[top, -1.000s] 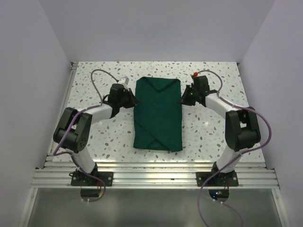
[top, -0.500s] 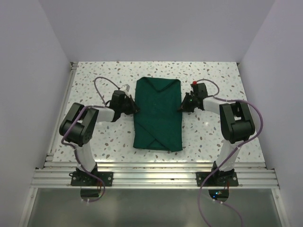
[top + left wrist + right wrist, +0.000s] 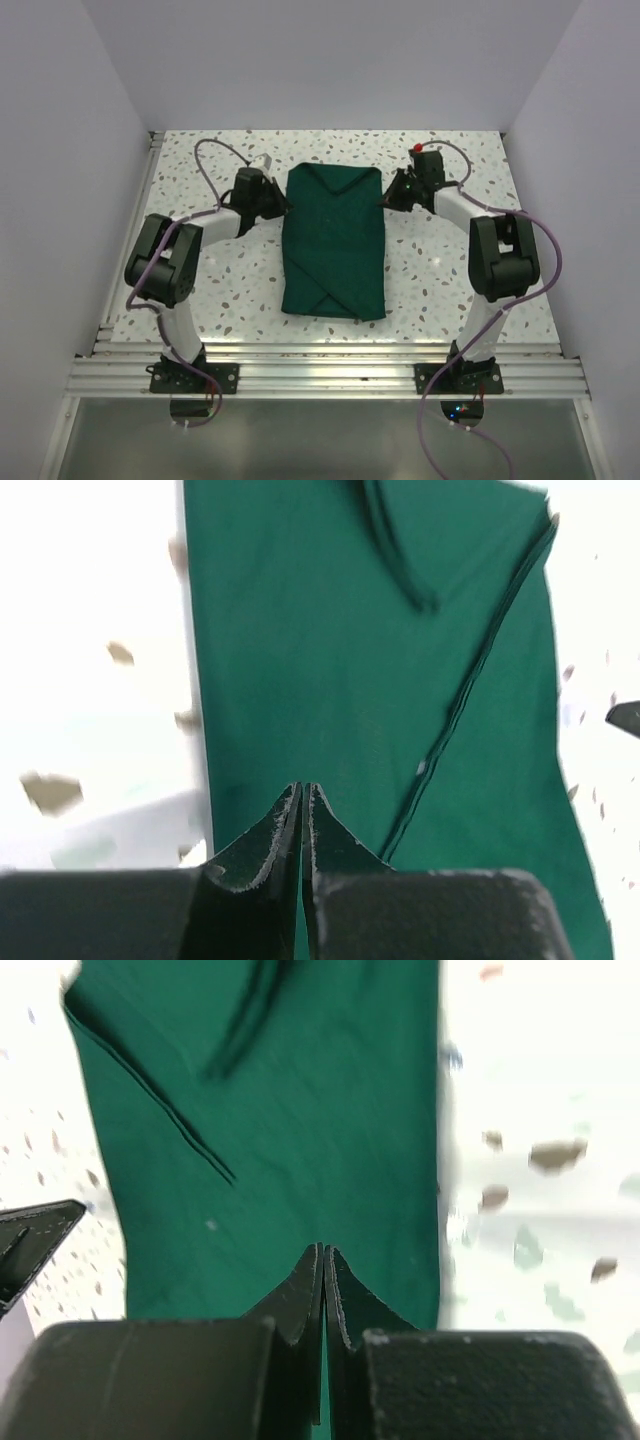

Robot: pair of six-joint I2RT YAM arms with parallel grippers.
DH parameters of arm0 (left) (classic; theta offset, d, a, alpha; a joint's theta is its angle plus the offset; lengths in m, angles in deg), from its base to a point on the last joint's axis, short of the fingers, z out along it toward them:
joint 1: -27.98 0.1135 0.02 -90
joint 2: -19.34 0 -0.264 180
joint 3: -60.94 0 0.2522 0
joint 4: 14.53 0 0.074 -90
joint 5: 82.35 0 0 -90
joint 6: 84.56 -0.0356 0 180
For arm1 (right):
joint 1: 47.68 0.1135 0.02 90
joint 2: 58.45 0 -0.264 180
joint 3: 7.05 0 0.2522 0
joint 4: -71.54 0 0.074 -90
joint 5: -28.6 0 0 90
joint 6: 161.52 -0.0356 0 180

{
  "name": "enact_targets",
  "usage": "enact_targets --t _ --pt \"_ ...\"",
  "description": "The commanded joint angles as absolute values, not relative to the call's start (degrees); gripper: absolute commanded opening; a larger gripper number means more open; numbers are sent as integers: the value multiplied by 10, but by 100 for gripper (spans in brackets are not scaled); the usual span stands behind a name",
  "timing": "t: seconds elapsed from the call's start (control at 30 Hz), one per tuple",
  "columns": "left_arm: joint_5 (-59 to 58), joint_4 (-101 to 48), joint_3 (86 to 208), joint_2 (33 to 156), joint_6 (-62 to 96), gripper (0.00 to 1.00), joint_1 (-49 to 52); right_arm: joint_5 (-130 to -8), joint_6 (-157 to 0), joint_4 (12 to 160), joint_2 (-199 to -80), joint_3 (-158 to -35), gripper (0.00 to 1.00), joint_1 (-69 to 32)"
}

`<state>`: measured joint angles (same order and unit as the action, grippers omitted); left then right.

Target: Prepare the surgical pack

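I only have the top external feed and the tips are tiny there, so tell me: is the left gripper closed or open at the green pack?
Observer: Closed. In the left wrist view the left gripper has its fingers pressed together, tips over the surgical pack near its edge.
Operator: And the right one?
Observer: The right gripper is shut too, with no fabric visibly bunched between its fingers.

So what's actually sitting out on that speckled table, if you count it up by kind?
Dark green fabric bundle, the surgical pack: 1
Robot arms: 2, the left arm and the right arm
Total: 3
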<state>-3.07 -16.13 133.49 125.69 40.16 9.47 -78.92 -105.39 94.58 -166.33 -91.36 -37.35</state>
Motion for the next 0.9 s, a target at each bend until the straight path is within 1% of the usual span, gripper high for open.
enact_targets --t 0.0,0.13,0.27,0.37,0.47,0.67,0.87 --pt "-41 -173 1387 1284 387 7 119 -799 -1064 942 -1695 -965 0 -385" --pt "-54 -148 1429 1320 393 7 128 -793 -1074 923 -1735 -991 0 -387" --pt "-67 -144 1471 1387 396 7 128 -784 -1083 922 -1782 -1030 0 -397" --pt "-77 -153 1506 1433 396 7 128 -778 -1081 959 -1828 -1072 0 -404" --pt "-81 -175 1537 1464 391 7 128 -778 -1082 965 -1840 -1077 0 -411" --pt "-60 -150 1524 1428 369 9 135 -782 -1089 943 -1815 -1083 1 -424" --pt "-105 -141 1573 1446 373 11 149 -819 -1105 910 -1832 -1117 2 -428"
